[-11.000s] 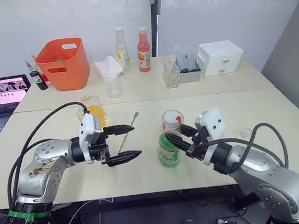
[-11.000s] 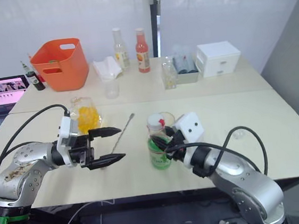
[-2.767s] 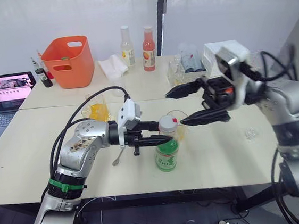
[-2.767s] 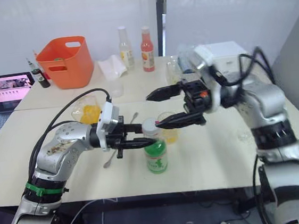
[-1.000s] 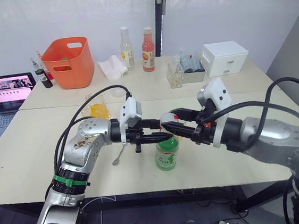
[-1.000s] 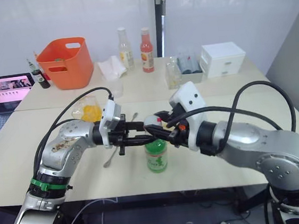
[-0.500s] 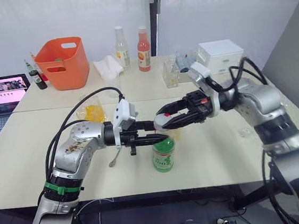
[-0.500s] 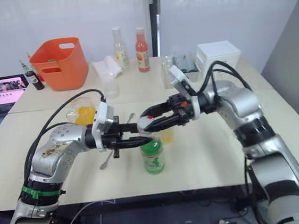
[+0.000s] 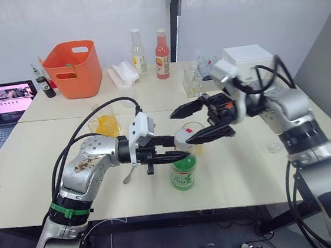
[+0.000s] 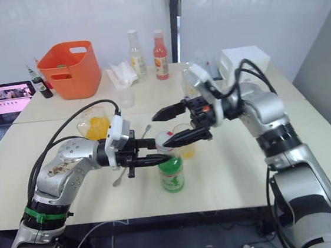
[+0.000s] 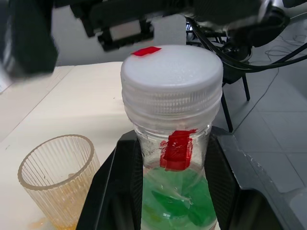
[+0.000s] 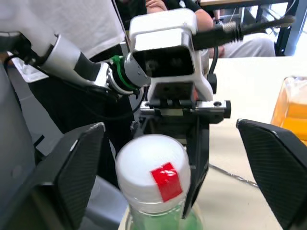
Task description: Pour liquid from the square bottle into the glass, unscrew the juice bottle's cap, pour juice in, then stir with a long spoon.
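The green juice bottle (image 9: 183,172) stands upright near the table's front, its white cap (image 9: 184,137) with a red mark on top. My left gripper (image 9: 177,147) is shut on the bottle's neck just under the cap (image 11: 171,76), one finger (image 11: 120,191) on each side. My right gripper (image 9: 183,127) hovers open just above and behind the cap, its fingers (image 12: 81,167) spread wide and touching nothing. The glass (image 9: 198,133) stands right behind the bottle with a little orange liquid in it. The square bottle (image 9: 107,122) sits to the left. The long spoon (image 10: 118,175) lies partly under my left gripper.
At the back stand an orange basket (image 9: 78,68), a laptop (image 9: 3,99), a pale yellow bottle (image 9: 139,51), a red-orange bottle (image 9: 161,53), a small clear bottle (image 9: 192,82) and a white drawer box (image 9: 248,62). A small clear stopper (image 9: 274,145) lies at the right.
My right gripper, closed around the cap a moment ago, has opened wide and lifted slightly off it. The cap stays on the bottle. The left gripper's hold is unchanged.
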{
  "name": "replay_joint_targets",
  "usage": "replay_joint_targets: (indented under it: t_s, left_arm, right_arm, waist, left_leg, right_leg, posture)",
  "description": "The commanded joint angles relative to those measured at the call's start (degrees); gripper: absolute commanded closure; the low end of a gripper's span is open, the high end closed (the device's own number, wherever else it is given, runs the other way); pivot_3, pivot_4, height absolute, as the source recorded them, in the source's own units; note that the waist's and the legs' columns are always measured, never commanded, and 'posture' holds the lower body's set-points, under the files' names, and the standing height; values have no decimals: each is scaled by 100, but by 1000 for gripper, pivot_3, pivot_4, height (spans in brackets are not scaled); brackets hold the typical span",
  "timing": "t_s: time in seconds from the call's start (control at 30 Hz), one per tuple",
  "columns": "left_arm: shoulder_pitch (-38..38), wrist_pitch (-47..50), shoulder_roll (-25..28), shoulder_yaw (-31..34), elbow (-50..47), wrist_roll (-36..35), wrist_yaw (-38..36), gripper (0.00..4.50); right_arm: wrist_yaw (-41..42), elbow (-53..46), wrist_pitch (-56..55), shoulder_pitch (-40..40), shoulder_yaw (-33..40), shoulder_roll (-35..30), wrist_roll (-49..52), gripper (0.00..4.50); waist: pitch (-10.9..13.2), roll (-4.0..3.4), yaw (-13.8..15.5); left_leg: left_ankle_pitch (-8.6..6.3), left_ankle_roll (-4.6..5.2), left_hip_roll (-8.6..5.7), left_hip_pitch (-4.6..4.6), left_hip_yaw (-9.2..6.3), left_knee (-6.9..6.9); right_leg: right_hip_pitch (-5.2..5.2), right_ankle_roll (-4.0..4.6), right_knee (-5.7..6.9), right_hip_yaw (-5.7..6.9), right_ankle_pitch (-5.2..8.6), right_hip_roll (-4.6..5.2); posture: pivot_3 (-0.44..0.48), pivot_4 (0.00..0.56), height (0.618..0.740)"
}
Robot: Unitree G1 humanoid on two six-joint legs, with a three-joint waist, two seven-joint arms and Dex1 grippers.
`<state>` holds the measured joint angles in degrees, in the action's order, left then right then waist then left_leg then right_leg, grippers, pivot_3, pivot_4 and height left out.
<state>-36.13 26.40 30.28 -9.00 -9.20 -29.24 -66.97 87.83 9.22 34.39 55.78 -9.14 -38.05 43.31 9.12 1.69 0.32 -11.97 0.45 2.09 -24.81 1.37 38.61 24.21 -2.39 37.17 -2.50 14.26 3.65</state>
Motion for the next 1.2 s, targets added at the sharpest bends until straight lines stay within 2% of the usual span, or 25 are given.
replay_joint_targets:
  t_s: [0.03, 0.07, 0.2, 0.27, 0.43, 0.5, 0.73, 0.97, 1.07, 1.2]
  left_arm:
    - [8, 21, 2, -110, 0, 84, -14, 3163]
    - [8, 17, -4, -113, 2, 85, -14, 3163]
    - [2, -1, -39, -114, 44, 80, -16, 3163]
    - [-24, -9, -56, -100, 90, 80, -20, 3163]
    - [-111, -78, -94, -124, 230, 119, -84, 3163]
    - [-139, -99, -114, -140, 266, 120, -111, 3163]
    - [-170, -139, -139, -176, 331, 123, -228, 3163]
    - [-136, -160, -123, -170, 316, 124, -274, 3163]
    - [-131, -157, -120, -167, 300, 123, -271, 3163]
    - [-129, -151, -117, -167, 289, 128, -268, 3163]
  right_arm:
    - [-919, -1509, 561, -558, 918, -305, 562, 33]
    - [-1295, -1893, 691, -724, 1057, -334, 601, 33]
    - [-3682, -3811, 1691, -1410, 1505, -339, 629, 33]
    - [-4854, -4472, 2227, -1657, 1748, -153, 853, 33]
    - [-6878, -5595, 3199, -2135, 1890, 280, 1416, 33]
    - [-7461, -5712, 3358, -2192, 1945, 474, 1663, 33]
    - [-8379, -5740, 3538, -2168, 1788, 563, 2116, 33]
    - [-8838, -5660, 3454, -2132, 1733, 483, 2551, 33]
    - [-8962, -5657, 3414, -2162, 1713, 408, 2700, 841]
    - [-9109, -5638, 3342, -2207, 1679, 322, 2823, 2157]
  waist:
    - [0, 0, 11]
    - [0, 0, 16]
    - [-1, -2, -24]
    - [-1, -2, -19]
    - [-1, -1, -3]
    - [-1, -1, -12]
    - [-1, -1, -15]
    - [-1, -1, -17]
    - [-1, -1, -20]
    - [-1, -1, -23]
  left_leg:
    - [0, 0, -1, 0, 2, 0]
    - [0, 0, -2, -1, 1, 0]
    - [0, 0, 3, 9, 3, 0]
    - [0, 0, 2, 9, 1, 0]
    - [0, 0, -3, 6, 1, 6]
    - [0, 0, -2, 5, 1, 6]
    - [0, 0, -4, 6, 1, 9]
    - [0, 1, -3, 5, 1, 8]
    - [0, 1, -3, 5, 1, 8]
    - [0, 1, -3, 5, 1, 8]
  right_leg:
    - [2, 0, -1, -1, 0, 2]
    - [2, 0, 1, -1, 0, 3]
    - [1, 0, 9, -5, 0, 0]
    - [-2, 0, 9, -3, 1, 0]
    - [-6, 0, 5, -4, 1, 3]
    - [-4, 0, 4, -5, 1, 2]
    - [-8, -1, 2, -5, 1, 2]
    - [-8, -1, 1, -5, 1, 2]
    - [-7, -1, 1, -5, 1, 2]
    - [-8, -1, 1, -5, 1, 2]
  posture:
    - [0, 150, 715]
    - [0, 150, 715]
    - [0, 150, 715]
    - [0, 150, 715]
    - [0, 150, 715]
    - [0, 150, 715]
    - [0, 150, 715]
    - [0, 150, 715]
    - [0, 150, 715]
    - [0, 150, 715]
